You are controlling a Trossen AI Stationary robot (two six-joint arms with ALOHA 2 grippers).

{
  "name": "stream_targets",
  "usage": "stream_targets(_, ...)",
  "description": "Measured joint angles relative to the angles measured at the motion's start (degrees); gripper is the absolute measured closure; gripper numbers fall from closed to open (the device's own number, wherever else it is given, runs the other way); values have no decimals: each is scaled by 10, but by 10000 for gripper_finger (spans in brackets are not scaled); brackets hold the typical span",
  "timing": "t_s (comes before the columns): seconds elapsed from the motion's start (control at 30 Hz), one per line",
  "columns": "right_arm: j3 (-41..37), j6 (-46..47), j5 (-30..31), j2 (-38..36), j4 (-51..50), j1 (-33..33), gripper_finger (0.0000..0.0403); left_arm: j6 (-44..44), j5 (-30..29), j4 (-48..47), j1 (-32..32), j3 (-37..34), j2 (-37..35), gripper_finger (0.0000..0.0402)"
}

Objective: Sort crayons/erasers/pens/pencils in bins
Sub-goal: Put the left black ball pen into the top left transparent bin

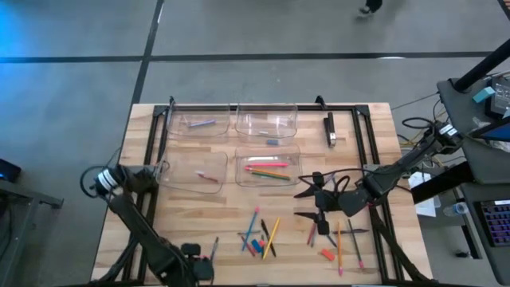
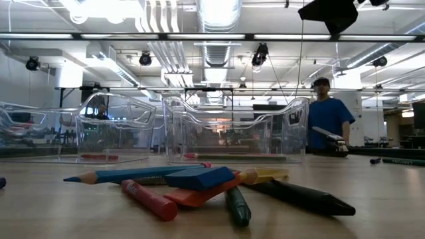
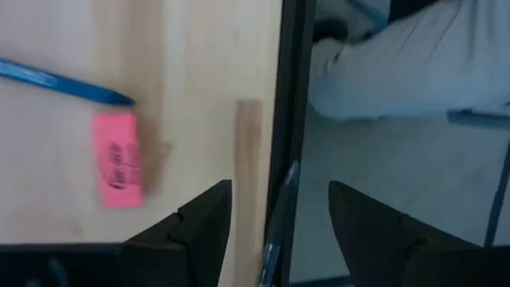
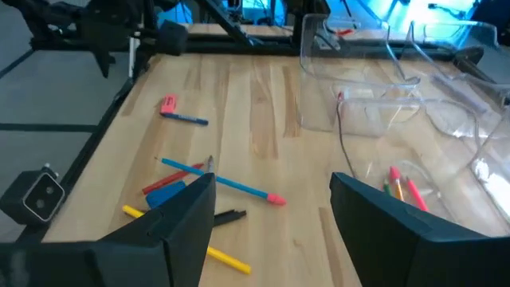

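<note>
Four clear bins point(image 1: 239, 147) stand at the table's far middle. The near-right one point(image 1: 268, 170) holds pencils, the near-left one point(image 1: 196, 170) a red stick, and the far-left one a purple stick; a blue eraser point(image 1: 272, 142) lies between the two right bins. Loose pencils, pens, crayons and erasers lie in a pile point(image 1: 259, 235) point(image 2: 199, 182) point(image 4: 199, 191), and more lie to its right point(image 1: 339, 243). My right gripper point(image 1: 305, 203) point(image 4: 271, 187) hovers open between the bins and these sticks. My left gripper point(image 1: 199, 257) point(image 3: 279, 207) is open at the near edge, beside a pink eraser point(image 3: 119, 159) and a blue pen point(image 3: 64, 84).
A black frame rail point(image 3: 291, 112) runs along the near edge, with floor and pale grey cloth point(image 3: 398, 72) beyond. A black-and-silver bar point(image 1: 329, 130) lies on the table, right of the far-right bin. A person in blue point(image 2: 329, 119) stands behind the table. Bare wood lies at the near left.
</note>
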Motion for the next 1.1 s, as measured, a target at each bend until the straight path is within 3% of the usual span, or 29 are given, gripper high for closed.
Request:
stream_targets(0.3,-1,25,-1,32,-1,0,165,-13,3,-13,-24,42,66,208)
stream_targets(0.57,-1,12,0,31,0,0,165,-13,4,-76,-37,43,71,208)
stream_targets(1.1,-1,26,0,31,-2,0,165,-12,4,-61,-58,45,79,212)
